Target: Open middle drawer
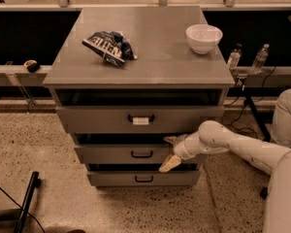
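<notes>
Well below the bowl (204,37), splayed claw (169,152) fronts middle drawer (111,154).

One camera, high in front of the cabinet (150,67), looks steeply down on its top and drawer fronts from fairly near; the gripper (169,152), jaws apart, shows lower right at the middle drawer (111,154).

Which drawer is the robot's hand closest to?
The middle drawer, second of three, with a plain black handle. The hand sits open at its right end. The top drawer has a white tag.
</notes>
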`<state>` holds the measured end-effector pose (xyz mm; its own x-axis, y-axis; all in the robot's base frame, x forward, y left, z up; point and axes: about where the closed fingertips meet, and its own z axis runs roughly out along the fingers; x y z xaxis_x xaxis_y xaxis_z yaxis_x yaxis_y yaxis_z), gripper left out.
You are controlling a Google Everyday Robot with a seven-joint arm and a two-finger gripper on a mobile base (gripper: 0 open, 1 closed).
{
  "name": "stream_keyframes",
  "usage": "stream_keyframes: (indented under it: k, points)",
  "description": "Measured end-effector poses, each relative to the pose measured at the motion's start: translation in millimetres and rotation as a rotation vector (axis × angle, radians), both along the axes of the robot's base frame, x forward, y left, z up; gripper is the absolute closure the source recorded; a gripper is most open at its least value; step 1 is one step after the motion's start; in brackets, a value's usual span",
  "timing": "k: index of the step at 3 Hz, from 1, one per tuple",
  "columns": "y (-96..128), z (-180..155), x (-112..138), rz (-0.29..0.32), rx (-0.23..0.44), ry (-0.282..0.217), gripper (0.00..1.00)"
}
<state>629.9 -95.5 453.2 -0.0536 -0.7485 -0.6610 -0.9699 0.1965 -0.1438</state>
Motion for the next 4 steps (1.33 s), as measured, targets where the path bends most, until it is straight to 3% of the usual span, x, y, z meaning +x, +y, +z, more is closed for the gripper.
stream_keyframes:
  k: [1, 2, 3, 4]
  points:
    - [2, -15, -4, -0.006, 0.000, 0.022, 0.42]
    - [2, -11, -3, -0.006, 0.000, 0.022, 0.48]
    - [2, -6, -3, -0.006, 0.000, 0.022, 0.45]
    - [11, 3, -36, 0.042, 0.024, -0.008, 0.47]
